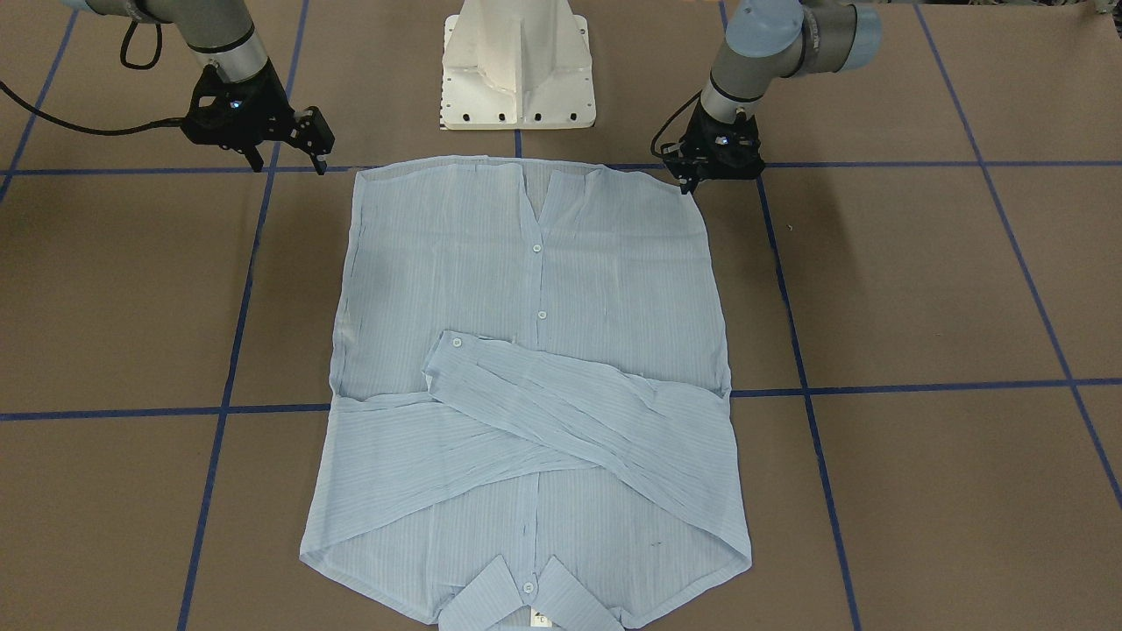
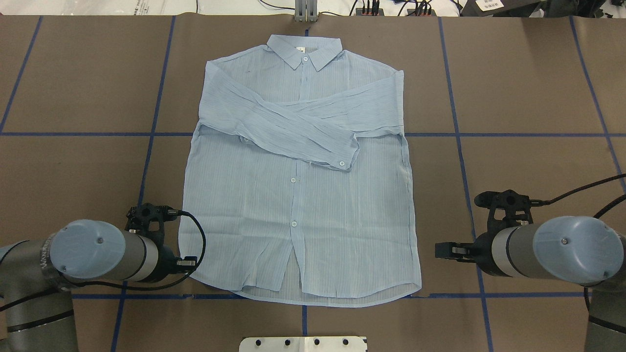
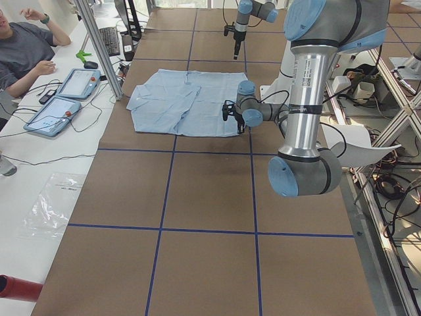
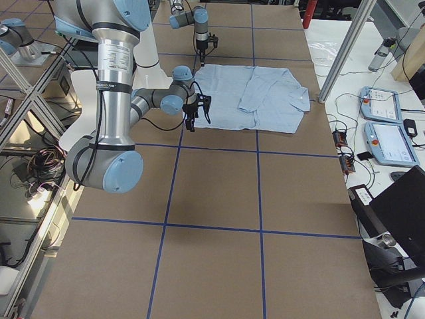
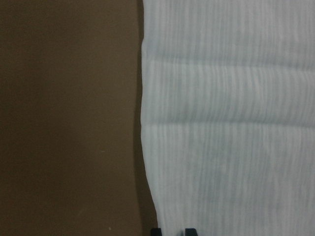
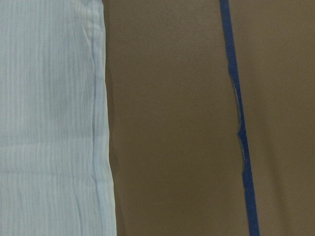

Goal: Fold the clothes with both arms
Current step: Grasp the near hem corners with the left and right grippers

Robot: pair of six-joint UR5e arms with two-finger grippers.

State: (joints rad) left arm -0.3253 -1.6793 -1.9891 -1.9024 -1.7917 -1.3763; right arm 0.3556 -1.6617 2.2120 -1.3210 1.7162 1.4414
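Note:
The pale-blue striped shirt (image 1: 605, 263) lies flat and buttoned on the brown table, both sleeves crossed over the chest. Its collar (image 2: 304, 50) is at the far side and its hem is toward the robot. My left gripper (image 1: 692, 182) hovers at the hem's left corner (image 2: 195, 278). In the left wrist view its fingertips (image 5: 189, 231) stand close together over the shirt's (image 5: 231, 123) side edge, and no cloth is lifted. My right gripper (image 1: 289, 162) is open, just outside the hem's other corner. The right wrist view has shirt edge (image 6: 101, 123) and bare table.
The white pedestal base (image 1: 517, 70) stands just behind the hem. Blue tape lines (image 2: 459, 146) grid the brown table cover. A person (image 3: 20, 49) sits at a side bench with tablets (image 3: 62, 105).

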